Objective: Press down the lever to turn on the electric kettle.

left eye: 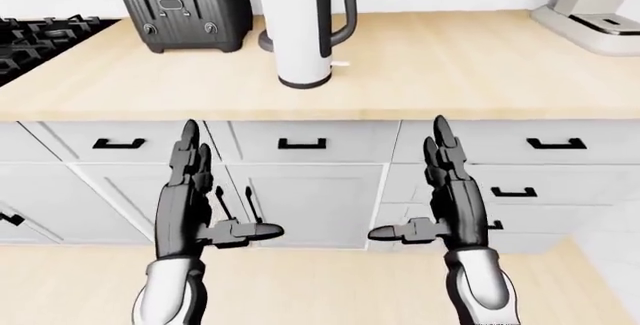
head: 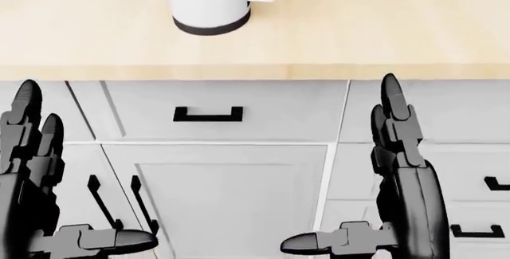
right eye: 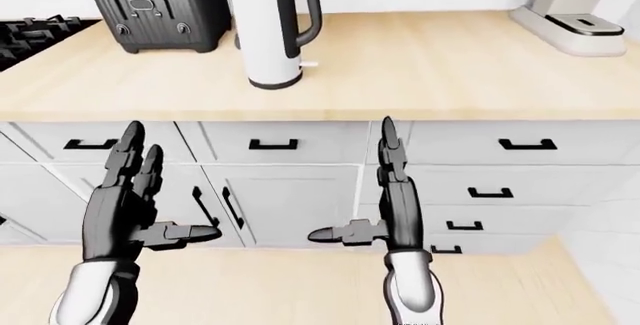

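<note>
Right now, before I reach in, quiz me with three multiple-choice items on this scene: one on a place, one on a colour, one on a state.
1. In the left-eye view, where does the toaster stand relative to the kettle?
A. to its left
B. to its right
C. on top of it

2. What colour is the kettle's body?
A. red
B. white
C. green

3. How are the left hand and right hand?
A. both open, holding nothing
B. right shut on the lever
C. left shut on a drawer handle

Answers: 1 A, the toaster sits left of the kettle on the counter. 2 B, the body is white with a black handle. 3 A, fingers straight, below the counter edge.
</note>
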